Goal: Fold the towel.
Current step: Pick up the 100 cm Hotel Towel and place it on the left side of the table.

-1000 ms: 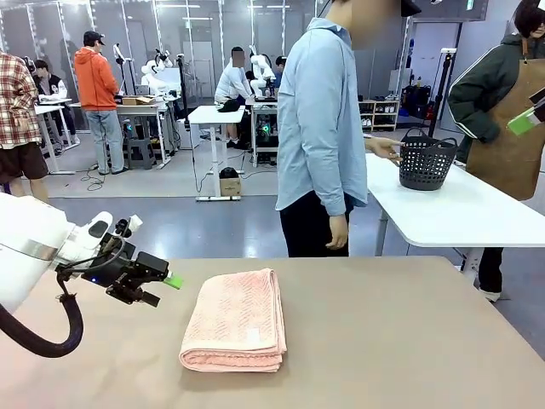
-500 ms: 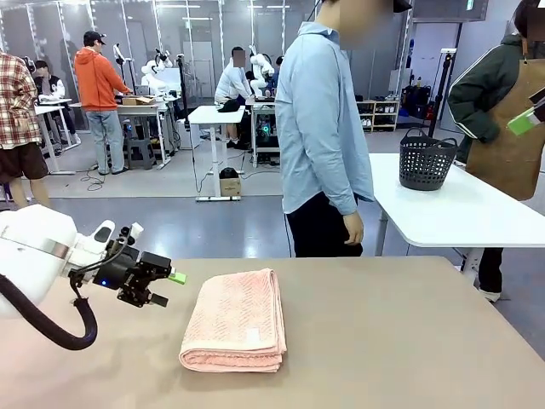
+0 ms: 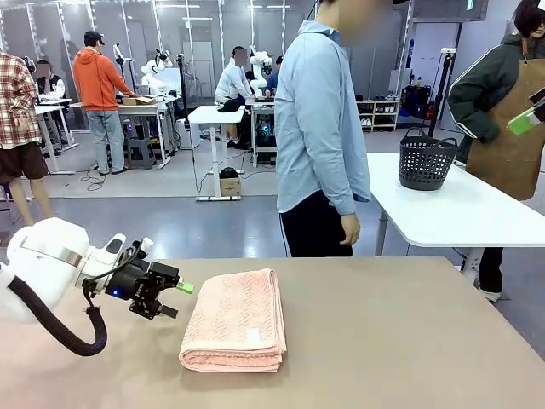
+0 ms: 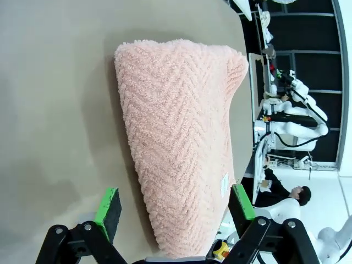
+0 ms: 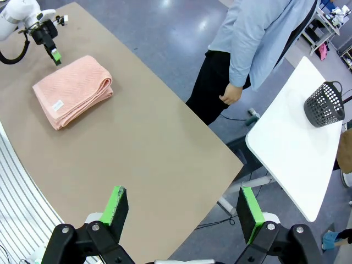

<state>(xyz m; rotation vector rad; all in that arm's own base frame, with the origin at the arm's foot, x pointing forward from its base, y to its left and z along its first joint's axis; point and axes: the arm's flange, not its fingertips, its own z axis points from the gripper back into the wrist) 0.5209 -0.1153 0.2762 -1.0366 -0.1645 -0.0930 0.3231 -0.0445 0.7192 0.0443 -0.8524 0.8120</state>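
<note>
Salmon-pink terry, the towel (image 3: 234,320) lies on the brown table (image 3: 409,341), already doubled into a thick oblong, herringbone ribs up, a small white label near its front edge. Just beside its left edge hovers the left gripper (image 3: 174,299), jaws wide and holding nothing. Well away from the towel, the right gripper (image 5: 181,212) hangs high, also spread and empty. I'd judge another fold is starting; next comes pinching that near edge.

brown table (image 3: 383,341), folded pale pink towel (image 3: 237,319) lying flat on its left half
</note>
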